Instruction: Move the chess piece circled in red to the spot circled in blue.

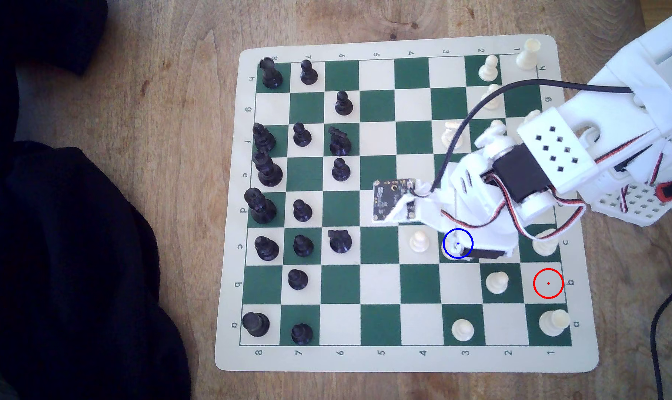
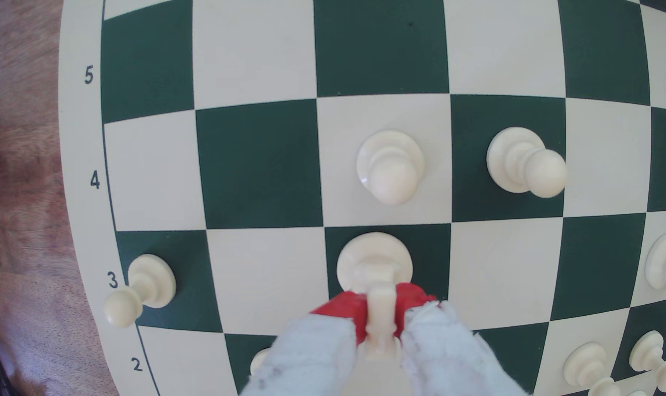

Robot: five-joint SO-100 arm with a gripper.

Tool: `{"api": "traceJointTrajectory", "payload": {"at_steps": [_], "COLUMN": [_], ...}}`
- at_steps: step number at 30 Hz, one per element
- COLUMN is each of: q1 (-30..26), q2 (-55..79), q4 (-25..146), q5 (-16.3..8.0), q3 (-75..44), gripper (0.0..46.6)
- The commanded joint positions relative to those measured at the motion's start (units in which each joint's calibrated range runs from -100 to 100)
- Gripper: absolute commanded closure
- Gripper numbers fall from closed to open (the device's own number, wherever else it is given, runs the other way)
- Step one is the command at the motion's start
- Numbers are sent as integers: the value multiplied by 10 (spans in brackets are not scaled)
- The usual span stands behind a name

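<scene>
Exterior view: overhead, looking straight down on whole chessboard (image 1: pixel 403 200). Wrist view: close, angled down over pincer (image 2: pixel 381 320); shared: board's cream-pawn side.

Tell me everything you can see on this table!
table: one, brown wood, under everything.
chess mat: one, green and cream, on the table.
black pieces: sixteen, black, on the exterior view's left half of the mat.
cream pieces: about twelve showing, cream, on the exterior view's right half; the arm hides some.
cream knight: one, cream, in the blue-ringed green square.
blue ring: one, blue, on a dark green square.
red ring: one, red, around an empty pale square.
cloth: one, dark, at the exterior view's left.
arm: one, white, coming from the exterior view's right.
gripper: one, white with red pads, closed on the cream knight.
</scene>
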Motion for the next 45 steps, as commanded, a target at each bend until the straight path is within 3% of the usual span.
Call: {"api": "traceJointTrajectory", "payload": {"at_steps": [1, 16, 20, 22, 24, 31, 45], "q1": [10, 10, 10, 9, 9, 13, 10], "q2": [0, 5, 9, 6, 2, -92, -365], "q4": [-2, 40, 39, 40, 44, 110, 326], "q5": [8, 30, 30, 31, 31, 29, 29], "q3": [-10, 10, 11, 11, 10, -1, 5], "gripper": [464, 461, 336, 247, 214, 188, 197]}}
